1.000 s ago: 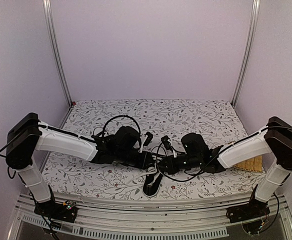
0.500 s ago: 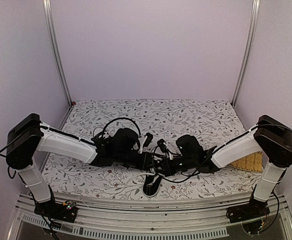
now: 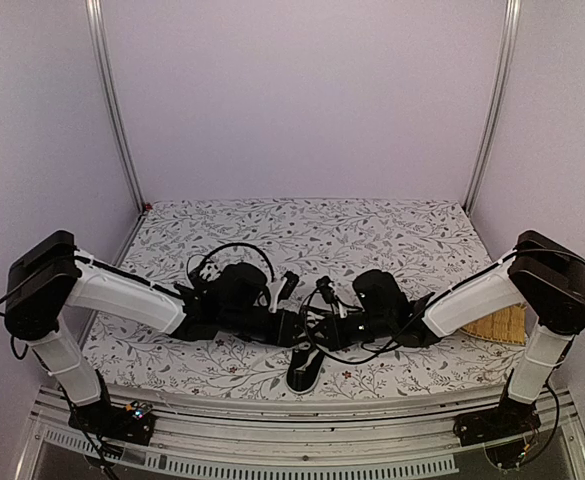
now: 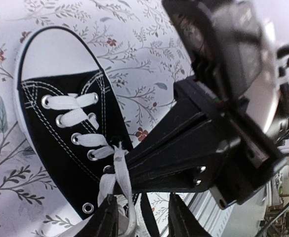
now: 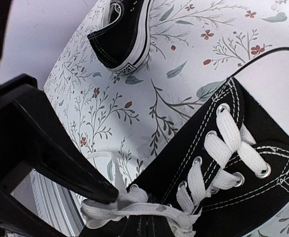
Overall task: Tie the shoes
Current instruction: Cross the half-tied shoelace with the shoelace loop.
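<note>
Black shoe point(image 3: 307, 372) laid at the near edge of the table point(image 3: 372, 230), its white lace point(image 4: 118, 165) pinched by the clenched right tool point(image 4: 122, 175), left tool point(image 4: 143, 205) spread open astride that lace, second shoe point(image 5: 122, 32) seen apart beyond.

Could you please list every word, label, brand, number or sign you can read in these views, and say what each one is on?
None can be read.
The heel patch on the far shoe is too small and blurred to make out.
The near shoe shows no logo or lettering in view.
The tablecloth bears only a floral print.
</note>
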Available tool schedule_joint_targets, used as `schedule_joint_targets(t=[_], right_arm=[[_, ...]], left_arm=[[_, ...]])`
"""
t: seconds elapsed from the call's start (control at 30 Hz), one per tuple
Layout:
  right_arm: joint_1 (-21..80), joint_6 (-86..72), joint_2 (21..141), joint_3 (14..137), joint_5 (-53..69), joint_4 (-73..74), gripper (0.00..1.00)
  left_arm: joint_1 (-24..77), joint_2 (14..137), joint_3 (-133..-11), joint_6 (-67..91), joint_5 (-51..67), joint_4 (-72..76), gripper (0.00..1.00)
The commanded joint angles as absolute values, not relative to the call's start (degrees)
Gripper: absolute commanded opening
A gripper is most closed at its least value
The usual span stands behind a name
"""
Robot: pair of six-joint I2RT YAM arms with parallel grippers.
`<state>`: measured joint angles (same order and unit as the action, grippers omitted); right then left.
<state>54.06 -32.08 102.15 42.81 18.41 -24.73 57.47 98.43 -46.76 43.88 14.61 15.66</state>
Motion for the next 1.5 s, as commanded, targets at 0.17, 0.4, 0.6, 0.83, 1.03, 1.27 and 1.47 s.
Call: schedule_joint_targets(t=[0.17,0.4,0.6,0.83,1.03,1.27,1.47], right_arm=[[54.3,-32.6,102.4,41.2,17.4,-26.6,0.02],[54.4,-32.7,102.3,41.3,17.3,-26.9,0.02],[54.3,-32.8,102.1,41.3,17.4,-26.8,0.02],[54.4,-32.7,102.0,41.3,17.3,-26.9,0.02],[54.4,-32.7,102.3,41.4,17.5,-26.9,0.02],[54.4,-32.7,102.2,41.4,17.4,-26.8,0.02],[54.4,-32.6,102.0,41.4,17.3,-26.8,0.02]], left_arm=[[53.2,94.2,-47.8,40.9,10.4,10.4,0.49],[51.8,100.6,-52.0,41.3,13.5,7.3,0.42],[51.8,104.3,-53.7,42.1,17.1,9.6,0.39],[51.8,104.7,-51.9,43.9,20.3,14.7,0.39],[51.8,105.7,-50.8,45.1,22.3,17.5,0.39],[51.8,106.4,-50.4,45.6,23.0,18.0,0.33],[51.8,106.7,-49.7,46.2,23.3,18.2,0.28]])
